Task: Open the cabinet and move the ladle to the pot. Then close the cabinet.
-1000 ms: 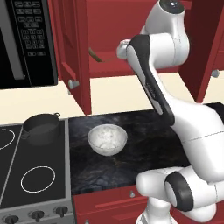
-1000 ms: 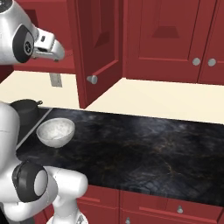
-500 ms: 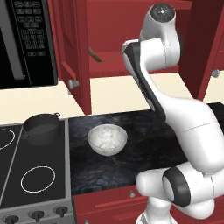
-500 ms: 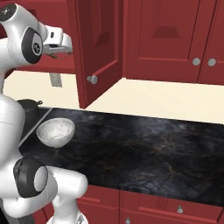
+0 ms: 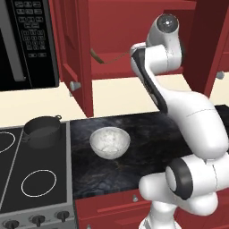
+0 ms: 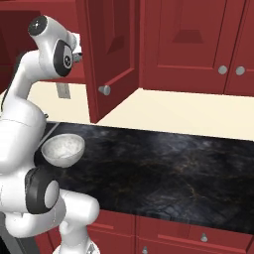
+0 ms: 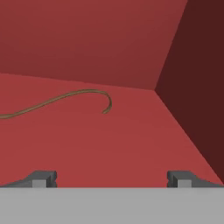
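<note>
Half the ladle (image 7: 61, 100) is cut off.

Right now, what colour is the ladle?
Brown, wood-like; the ladle shows best in the hand view.

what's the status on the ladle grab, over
End effector open, empty, inside the open cabinet. Ladle lying on the shelf ahead, untouched. Pot waiting on the stove. Nothing between fingers and ladle.
</note>
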